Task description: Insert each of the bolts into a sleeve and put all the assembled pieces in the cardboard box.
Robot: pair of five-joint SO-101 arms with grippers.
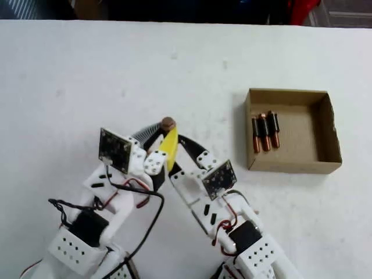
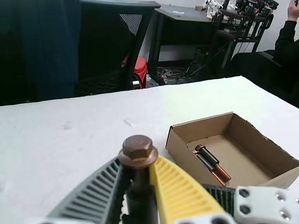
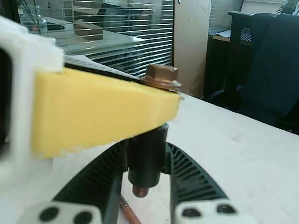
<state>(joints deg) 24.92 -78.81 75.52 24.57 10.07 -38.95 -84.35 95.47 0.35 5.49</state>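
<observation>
I see copper hex-head bolt [image 1: 168, 123] upright, head up, long axis vertical, shank down through black cylindrical sleeve [image 3: 145, 163], tip poking out below. Left gripper [image 2: 139, 171] pinches bolt just under head; right gripper [image 3: 145, 151] pinches sleeve lower down. Assembly held over white worktop [image 1: 174, 58] between arms. Brown cardboard box [image 1: 331, 128] lies to right, well apart, nearer right arm; I judge right arm should carry once left lets go. Three finished pieces [image 1: 264, 132] lie inside, side by side
</observation>
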